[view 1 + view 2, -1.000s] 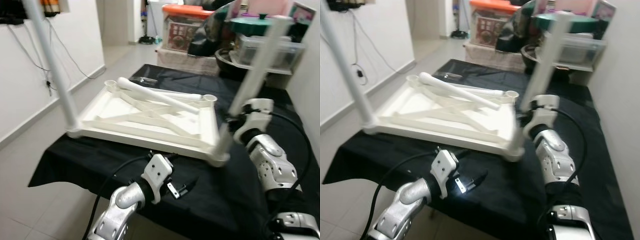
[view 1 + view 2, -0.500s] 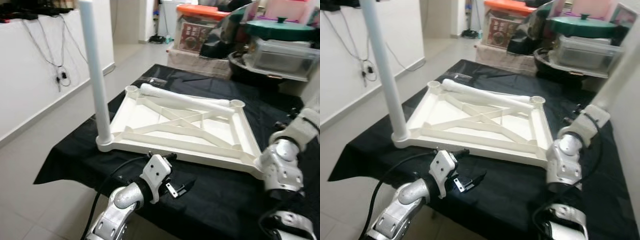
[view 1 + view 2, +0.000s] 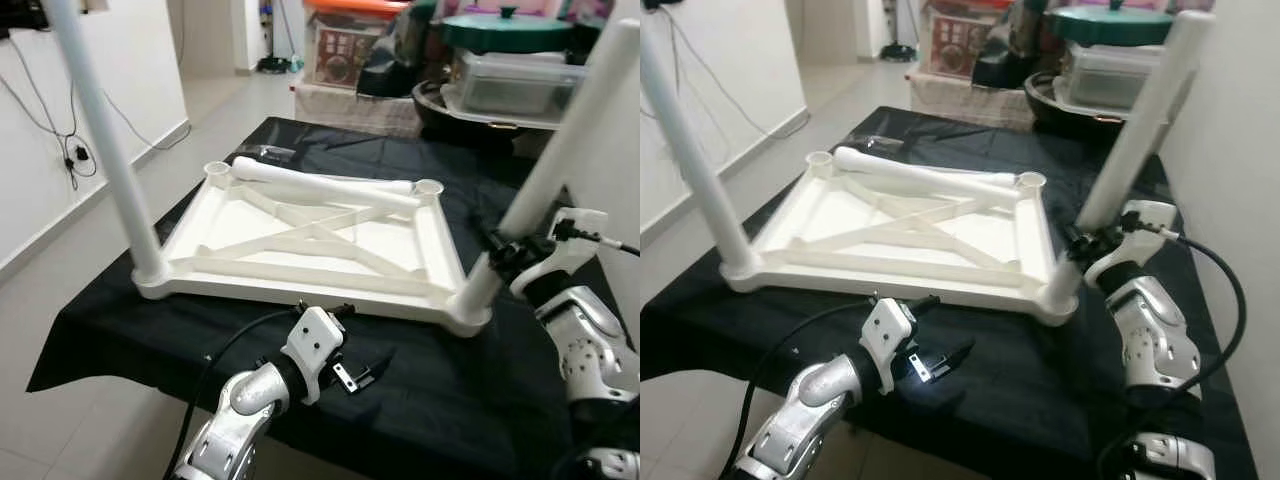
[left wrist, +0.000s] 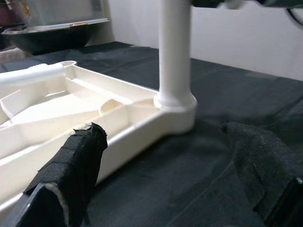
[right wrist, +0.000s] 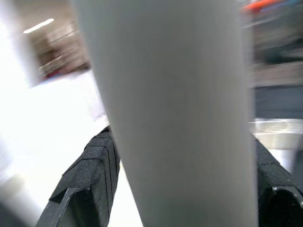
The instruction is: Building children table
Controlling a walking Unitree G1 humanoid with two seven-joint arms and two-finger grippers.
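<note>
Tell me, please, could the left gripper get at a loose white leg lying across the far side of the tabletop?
Probably not yet: the left gripper sits before the near edge, and the loose legs lie across the far side of the upturned tabletop. Nothing blocks the way, though.

so here's the count: one white tabletop (image 3: 310, 240) upside down on my desk (image 3: 420, 400), with four legs total. two legs are standing in corner sockets, one near left (image 3: 100, 140) and one near right (image 3: 555, 150), and two loose legs are lying across the far edge. two far sockets, left (image 3: 216, 170) and right (image 3: 428, 187). two tools, my left tool (image 3: 365, 372) and my right tool (image 3: 505, 255).
</note>
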